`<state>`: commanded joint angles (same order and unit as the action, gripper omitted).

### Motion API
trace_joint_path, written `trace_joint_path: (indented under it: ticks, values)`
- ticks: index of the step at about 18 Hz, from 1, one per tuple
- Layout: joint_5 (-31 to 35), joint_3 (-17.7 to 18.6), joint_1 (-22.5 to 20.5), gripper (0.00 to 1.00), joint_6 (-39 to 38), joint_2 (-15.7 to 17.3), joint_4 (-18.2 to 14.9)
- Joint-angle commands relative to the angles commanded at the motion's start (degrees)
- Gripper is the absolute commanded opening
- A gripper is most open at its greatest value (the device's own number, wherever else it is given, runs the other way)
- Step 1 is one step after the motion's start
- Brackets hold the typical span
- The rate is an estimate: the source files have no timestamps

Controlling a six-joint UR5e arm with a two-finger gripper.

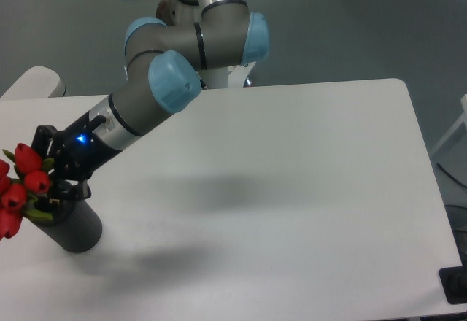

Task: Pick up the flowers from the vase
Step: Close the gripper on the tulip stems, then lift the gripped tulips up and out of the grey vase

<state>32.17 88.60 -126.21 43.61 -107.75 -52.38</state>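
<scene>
- the gripper (52,169) is seen at the far left of the surface (306,190), reached out low and slanted from the arm (157,87), with a blue light lit on its wrist.
- the flowers (20,190) lie right at the gripper, on the side away from the arm; red buds are seen spilling leftward toward the frame edge, with green leaves between them.
- the vase (73,226) stands just below the gripper, dark and upright, its mouth mostly hidden by the gripper's fingers and the leaves.
- the stems appear to be still inside the vase mouth, though the point of entry is hidden.
- the fingers are seen on either side of the bunch near the vase mouth; whether they are closed on the stems or only set around them cannot be told from this view.
- the step in hand is judged to be the grasp or the lift: the gripper is placed at the stems, and the lift is not yet done.
- for the next move, a firm hold on the stems is called for through the pull up along the vase's axis so that the stems come clear of the mouth.
- a slanted pull is judged risky, since the vase could be dragged or tipped with the bunch.
- the grip should be kept gentle enough that the thin stems are not crushed.
</scene>
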Motion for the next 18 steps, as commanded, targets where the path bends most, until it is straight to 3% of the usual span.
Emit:
trace_joint_path:
  ticks: [13, 18]
  values:
    - [-4.74, -5.89, -5.88, 0.04, -10.12, -0.79, 0.0]
    - [-7.38, -6.16, -8.87, 0.04, -11.7, -0.7, 0.0]
